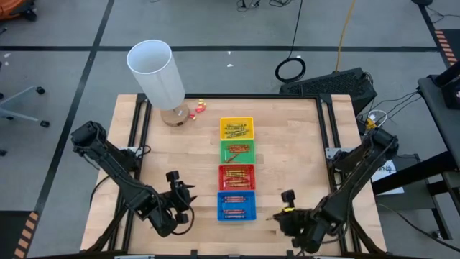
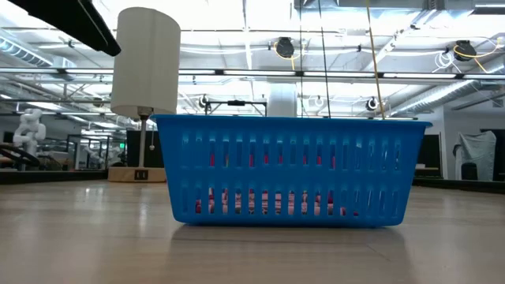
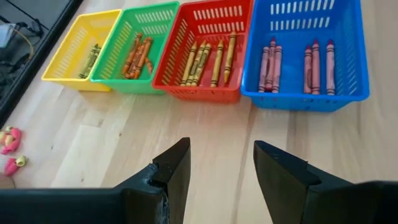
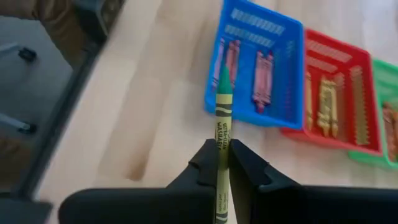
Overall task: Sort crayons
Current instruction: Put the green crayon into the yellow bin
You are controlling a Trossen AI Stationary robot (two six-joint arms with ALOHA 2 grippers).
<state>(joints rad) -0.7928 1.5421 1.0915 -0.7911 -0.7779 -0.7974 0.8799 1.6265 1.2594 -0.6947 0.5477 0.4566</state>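
Right claw (image 4: 222, 163) is clamped on a green crayon (image 4: 222, 121) near the worktop's (image 1: 287, 137) front edge, just right of the blue tray (image 1: 236, 206). Left claw (image 3: 221, 163) hovers with fingers apart, empty, left of that tray. Other crayons (image 3: 206, 62) lie in four coloured trays.

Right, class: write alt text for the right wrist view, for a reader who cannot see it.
The right gripper is shut on a green crayon above the wooden table. Beyond it stand a blue tray and a red tray, each holding crayons.
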